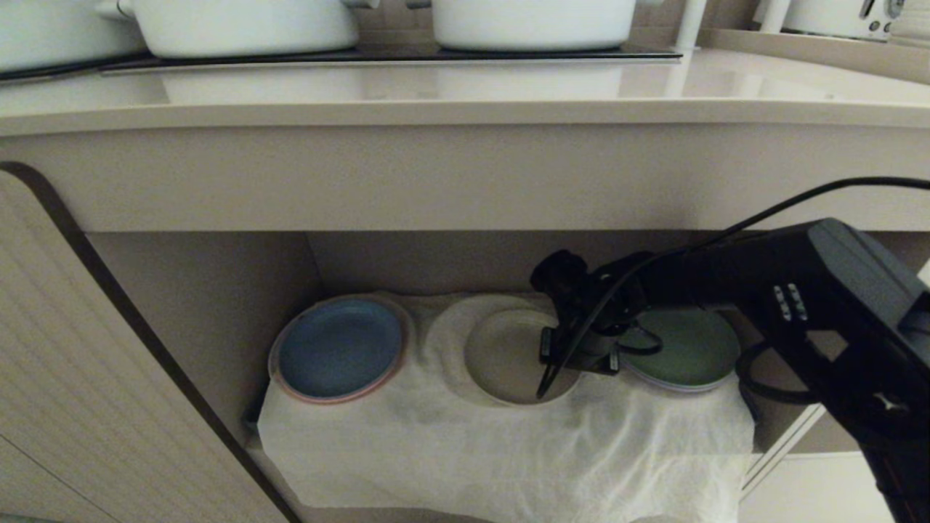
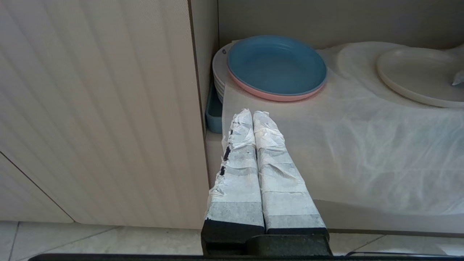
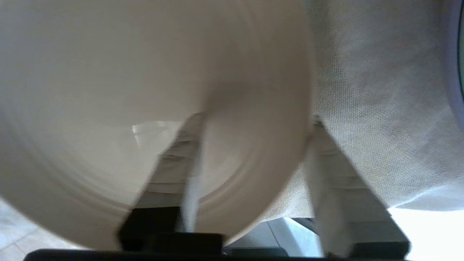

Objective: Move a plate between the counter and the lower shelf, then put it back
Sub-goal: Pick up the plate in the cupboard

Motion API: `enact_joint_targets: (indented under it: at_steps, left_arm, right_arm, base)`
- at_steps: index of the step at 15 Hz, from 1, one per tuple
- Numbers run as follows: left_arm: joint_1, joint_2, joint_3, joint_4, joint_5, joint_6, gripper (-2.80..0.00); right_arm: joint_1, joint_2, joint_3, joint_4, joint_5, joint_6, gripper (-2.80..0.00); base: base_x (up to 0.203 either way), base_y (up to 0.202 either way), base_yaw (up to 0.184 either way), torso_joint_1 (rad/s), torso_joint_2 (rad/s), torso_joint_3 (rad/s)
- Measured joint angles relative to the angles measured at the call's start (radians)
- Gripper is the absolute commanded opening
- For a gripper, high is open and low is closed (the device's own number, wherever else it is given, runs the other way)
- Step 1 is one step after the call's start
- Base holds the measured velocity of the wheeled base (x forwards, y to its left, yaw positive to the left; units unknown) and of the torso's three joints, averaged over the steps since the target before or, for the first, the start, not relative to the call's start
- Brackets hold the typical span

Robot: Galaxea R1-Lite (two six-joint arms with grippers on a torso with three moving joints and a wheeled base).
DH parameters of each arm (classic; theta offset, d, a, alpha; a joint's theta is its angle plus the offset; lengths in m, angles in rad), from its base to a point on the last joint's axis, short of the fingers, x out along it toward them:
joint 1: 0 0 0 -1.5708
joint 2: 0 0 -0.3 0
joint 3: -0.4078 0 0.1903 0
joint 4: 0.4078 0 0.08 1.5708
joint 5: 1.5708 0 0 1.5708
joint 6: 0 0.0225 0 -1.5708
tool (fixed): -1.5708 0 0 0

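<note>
Blue plate (image 1: 340, 349) beside plate (image 1: 501, 356).

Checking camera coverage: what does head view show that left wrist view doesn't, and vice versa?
Head only: the counter with white pots, the green plate, and the right gripper at the beige plate's right rim.
Left wrist only: the left gripper, fingers together, parked outside the lower shelf, and floor tiles.
Both: blue plate, beige plate, white cloth.
</note>
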Motion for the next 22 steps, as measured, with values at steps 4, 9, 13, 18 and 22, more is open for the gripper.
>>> enact_joint_targets:
  at_steps: [4, 9, 13, 18, 22]
  left_arm:
    - [0.000, 0.000, 0.000, 0.000, 0.000, 0.000, -2.80]
    - [0.000, 0.000, 0.000, 0.000, 0.000, 0.000, -2.80]
    - [0.000, 0.000, 0.000, 0.000, 0.000, 0.000, -2.80]
    - [0.000, 0.000, 0.000, 0.000, 0.000, 0.000, -2.80]
    - [0.000, 0.000, 0.000, 0.000, 0.000, 0.000, -2.80]
  right_arm:
    - [0.000, 0.003, -0.005, -0.006, 0.000, 0.007, -2.80]
    - [0.001, 0.003, -0.001, -0.004, 0.000, 0.007, -2.80]
    - [0.001, 0.001, 0.000, 0.002, 0.001, 0.006, -2.80]
    - [0.003, -0.019, 0.003, 0.085, 0.004, 0.007, -2.80]
    - [0.005, -0.042, 0.007, 0.148, 0.006, 0.001, -2.80]
  base:
    - [0.000, 0.000, 0.000, 0.000, 0.00, 0.000]
    - [0.000, 0.000, 0.000, 0.000, 0.00, 0.000]
    - [0.000, 0.000, 0.000, 0.000, 0.00, 0.000]
    - [0.000, 0.000, 0.000, 0.000, 0.00, 0.000]
    - [0.000, 0.000, 0.000, 0.000, 0.00, 0.000]
